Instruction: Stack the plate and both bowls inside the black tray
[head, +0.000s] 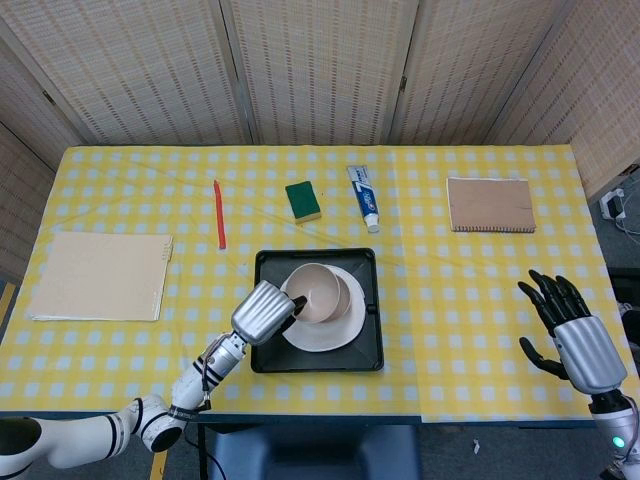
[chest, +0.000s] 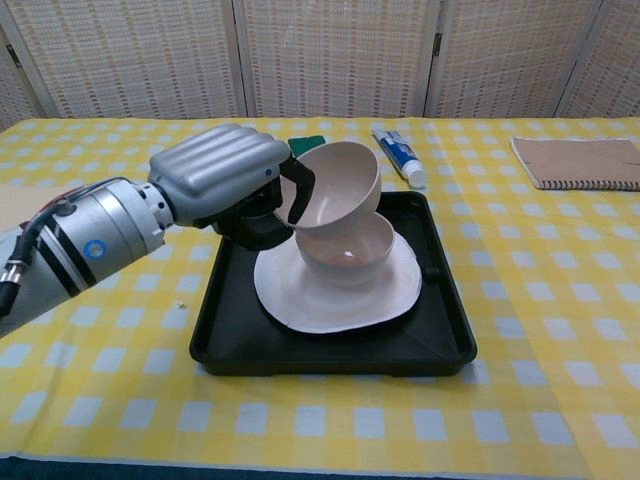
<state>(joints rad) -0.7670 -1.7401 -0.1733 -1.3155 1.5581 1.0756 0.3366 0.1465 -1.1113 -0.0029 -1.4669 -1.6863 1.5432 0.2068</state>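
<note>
The black tray (head: 366, 345) (chest: 443, 345) lies near the table's front middle with a white plate (head: 330, 337) (chest: 335, 300) in it. A pale bowl (head: 352, 291) (chest: 355, 255) stands on the plate. My left hand (head: 264, 312) (chest: 228, 185) grips a second pale bowl (head: 315, 288) (chest: 338, 185) by its rim, tilted, right over the first bowl and partly hiding it. Whether the two bowls touch I cannot tell. My right hand (head: 570, 335) is held with fingers spread at the table's front right, holding nothing.
A green sponge (head: 303, 199) (chest: 310, 144) and a toothpaste tube (head: 365, 198) (chest: 400, 156) lie behind the tray. A red pen (head: 219, 213) and a tan folder (head: 98, 276) are on the left, a brown notebook (head: 489, 204) (chest: 580, 162) at the back right.
</note>
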